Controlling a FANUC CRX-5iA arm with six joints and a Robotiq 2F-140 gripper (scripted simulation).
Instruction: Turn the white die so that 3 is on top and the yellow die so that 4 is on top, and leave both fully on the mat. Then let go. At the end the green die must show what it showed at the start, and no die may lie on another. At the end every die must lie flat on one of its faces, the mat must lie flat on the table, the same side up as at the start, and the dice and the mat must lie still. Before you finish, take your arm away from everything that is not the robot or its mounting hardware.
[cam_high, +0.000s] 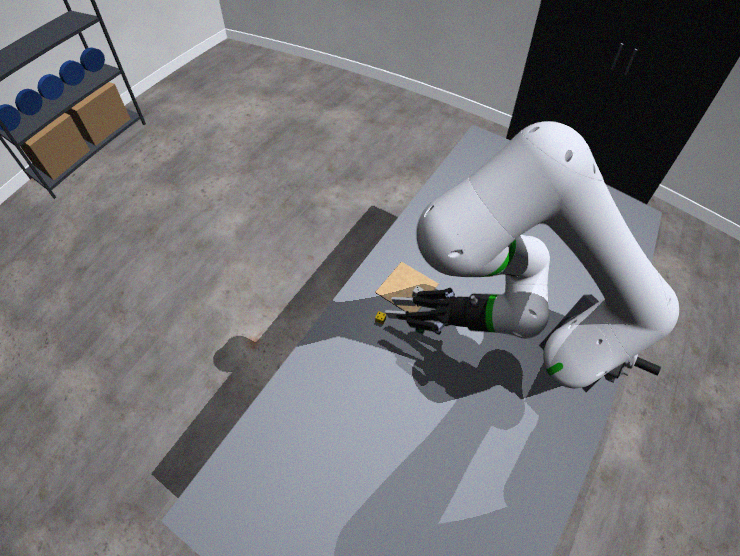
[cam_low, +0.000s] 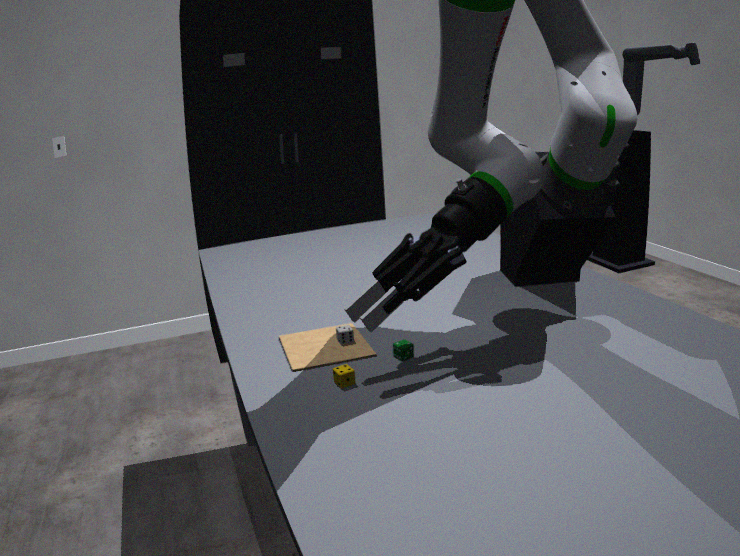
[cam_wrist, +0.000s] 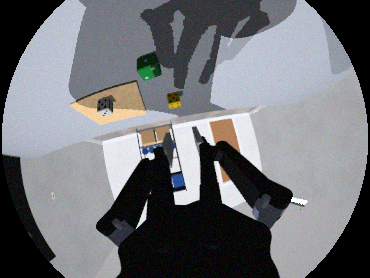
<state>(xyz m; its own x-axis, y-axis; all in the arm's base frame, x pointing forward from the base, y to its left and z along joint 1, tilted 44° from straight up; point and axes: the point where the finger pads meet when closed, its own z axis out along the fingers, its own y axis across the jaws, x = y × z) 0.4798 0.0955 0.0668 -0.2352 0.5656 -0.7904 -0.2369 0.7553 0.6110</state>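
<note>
The tan mat (cam_low: 326, 347) lies flat near the table's left edge; it also shows in the overhead view (cam_high: 406, 285) and the wrist view (cam_wrist: 109, 106). The white die (cam_low: 344, 334) sits on the mat's right part and also shows in the wrist view (cam_wrist: 105, 105). The yellow die (cam_low: 343, 376) lies on the bare table just in front of the mat, off it, and also shows in the overhead view (cam_high: 379, 318) and the wrist view (cam_wrist: 175, 99). The green die (cam_low: 403, 349) lies on the table right of the mat. My gripper (cam_low: 362, 318) hangs tilted in the air above the dice, narrowly open and empty; it also shows in the wrist view (cam_wrist: 184, 137).
The table's left edge runs close beside the mat and the yellow die. The arm's dark base (cam_low: 541, 245) stands at the back right of the table. A black cabinet (cam_low: 281, 113) stands behind the table.
</note>
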